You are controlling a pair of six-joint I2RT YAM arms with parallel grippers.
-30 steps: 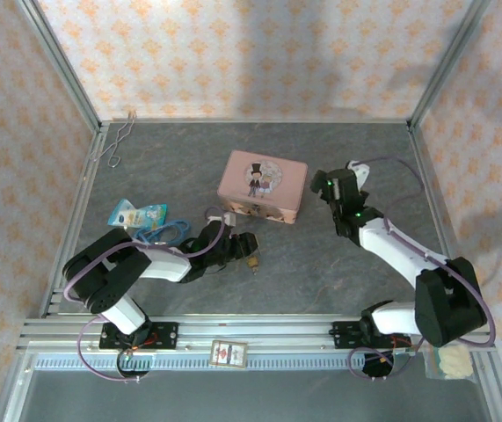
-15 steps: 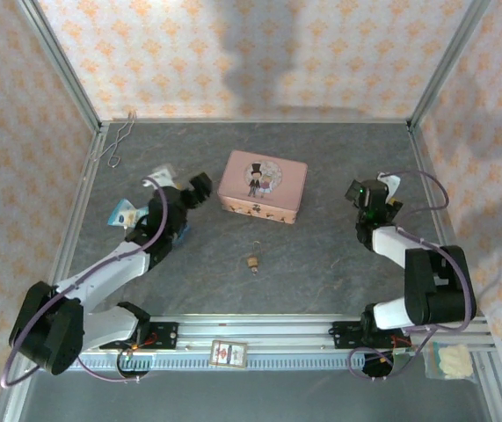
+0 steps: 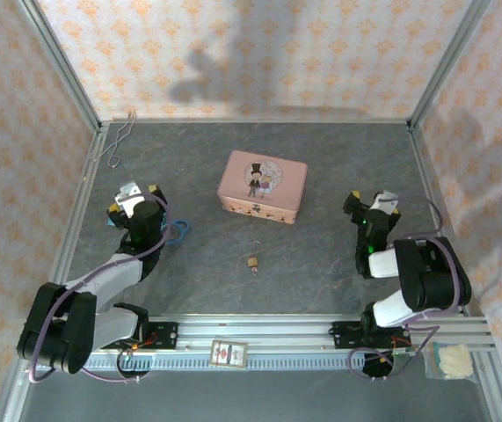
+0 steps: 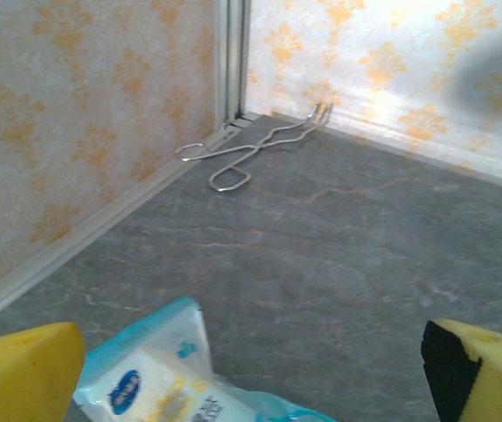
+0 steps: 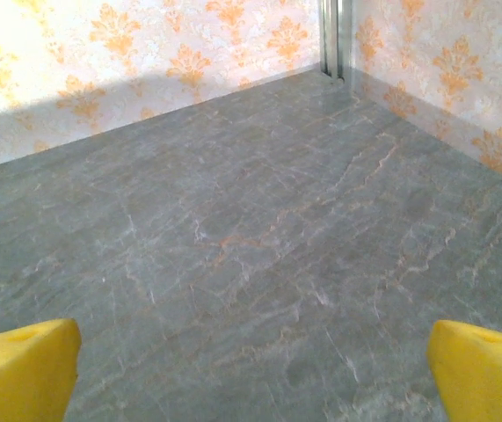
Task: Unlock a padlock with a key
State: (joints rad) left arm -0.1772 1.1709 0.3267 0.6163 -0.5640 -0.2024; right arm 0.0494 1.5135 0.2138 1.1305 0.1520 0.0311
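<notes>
1. My left tool (image 3: 134,199) is spread wide, gripping nothing, above a blue-and-white plastic packet (image 4: 158,378).
2. My right tool (image 3: 372,204) gapes equally wide, empty, over the grey stone-patterned counter (image 3: 321,255).
3. The tiny brass padlock (image 3: 252,260) lies mid-counter, well apart from both tools, with the thin silvery key (image 3: 257,270) at its near end.

Grey table (image 3: 347,158) bears pink tin (image 3: 262,185), padlock (image 3: 252,261), bent wire (image 4: 252,148), blue packet (image 4: 158,374)

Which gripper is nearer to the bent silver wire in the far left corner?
Left. The left gripper sits by the left edge, on the near side of the bent silver wire; the right gripper is far across, by the right edge.
</notes>
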